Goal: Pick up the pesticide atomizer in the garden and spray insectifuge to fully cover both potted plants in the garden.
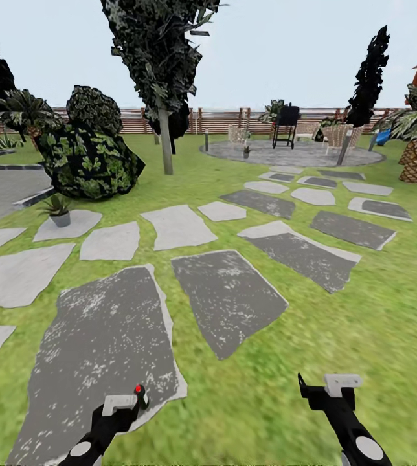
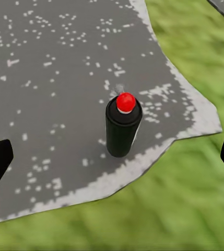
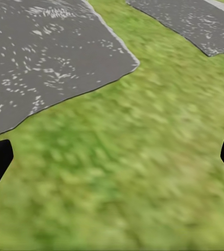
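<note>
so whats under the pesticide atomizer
The pesticide atomizer stands upright on a dark grey stepping stone, near its pale edge beside the grass. The patch of stone right beneath its base is covered.

The pesticide atomizer [image 2: 123, 130] has a smooth, faintly sheened dark body and a glossy red top; the stepping stone [image 2: 54, 78] under it is matt grey, rough and pale-speckled; the lawn [image 3: 143, 172] looks soft and matt; the fence [image 1: 221, 120] is brown slatted wood.
</note>
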### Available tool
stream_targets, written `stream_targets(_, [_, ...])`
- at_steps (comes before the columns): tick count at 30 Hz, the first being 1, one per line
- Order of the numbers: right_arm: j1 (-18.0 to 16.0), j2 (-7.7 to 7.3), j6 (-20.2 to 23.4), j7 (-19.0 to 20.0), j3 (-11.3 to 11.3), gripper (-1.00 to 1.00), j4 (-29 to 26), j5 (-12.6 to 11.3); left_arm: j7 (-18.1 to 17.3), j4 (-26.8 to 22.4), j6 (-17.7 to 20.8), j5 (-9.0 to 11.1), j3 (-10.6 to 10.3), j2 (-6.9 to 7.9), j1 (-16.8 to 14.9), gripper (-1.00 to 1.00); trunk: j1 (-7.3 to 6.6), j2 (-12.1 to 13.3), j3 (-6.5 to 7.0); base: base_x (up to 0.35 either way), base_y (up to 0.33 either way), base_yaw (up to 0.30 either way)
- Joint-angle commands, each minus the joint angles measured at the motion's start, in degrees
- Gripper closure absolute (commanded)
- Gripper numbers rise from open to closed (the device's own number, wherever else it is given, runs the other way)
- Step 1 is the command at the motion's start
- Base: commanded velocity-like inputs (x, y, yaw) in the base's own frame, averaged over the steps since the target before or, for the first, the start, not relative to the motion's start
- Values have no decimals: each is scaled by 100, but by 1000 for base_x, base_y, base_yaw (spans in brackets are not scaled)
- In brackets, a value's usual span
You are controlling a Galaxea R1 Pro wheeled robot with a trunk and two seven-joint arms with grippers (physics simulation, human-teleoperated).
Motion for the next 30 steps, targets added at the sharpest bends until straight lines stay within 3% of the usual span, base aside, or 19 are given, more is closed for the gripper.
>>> stream_targets(1, [-2,-2,31,-23,7,-100,-7,0,-40,4,-18,-35,49,-2,-4,-100,21,-44,-23,0,0,0])
stream_targets(30, [-2,-2,41,-23,7,-100,2,7,-40,8,-29,-35,49,-10,-4,-100,96,-82,-666,0,0,-78])
